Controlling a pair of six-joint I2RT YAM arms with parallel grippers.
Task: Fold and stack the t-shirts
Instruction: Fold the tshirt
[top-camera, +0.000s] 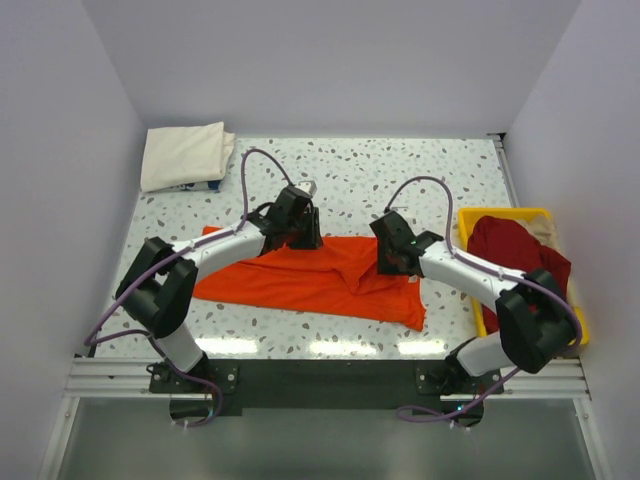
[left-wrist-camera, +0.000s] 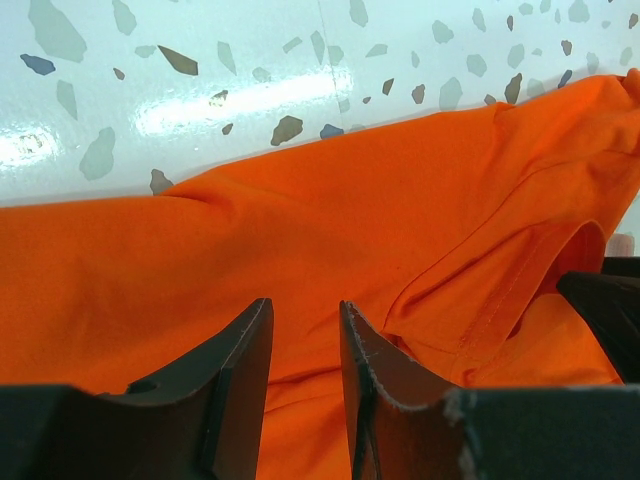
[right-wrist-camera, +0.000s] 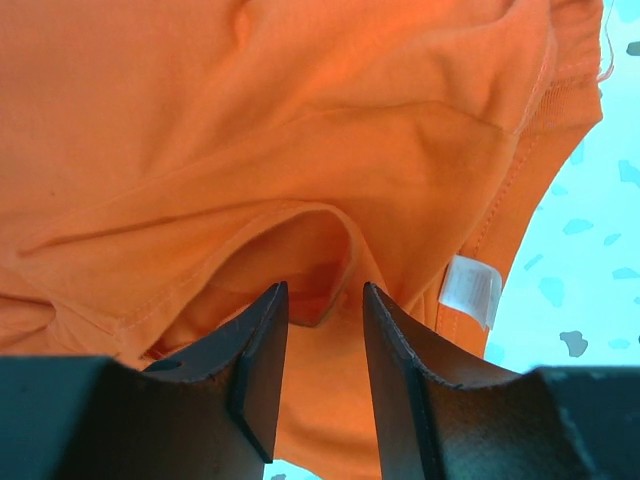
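The bright orange t-shirt (top-camera: 320, 282) lies spread across the middle of the table, with wrinkles near its centre. My left gripper (top-camera: 305, 238) hangs over its far edge, jaws a narrow gap apart, with orange cloth (left-wrist-camera: 300, 220) under them. My right gripper (top-camera: 392, 262) is low over the shirt's right part. In the right wrist view, my right gripper (right-wrist-camera: 325, 295) is open astride a raised fold by the sleeve opening, close to the white label (right-wrist-camera: 472, 290). A folded cream t-shirt (top-camera: 185, 155) rests at the far left corner. The dark red t-shirt (top-camera: 515, 255) is bunched in the tray.
A yellow plastic tray (top-camera: 505, 211) stands at the right edge of the speckled table (top-camera: 350, 170). White walls close in the left, far and right sides. Both arm bases sit on the metal rail at the near edge.
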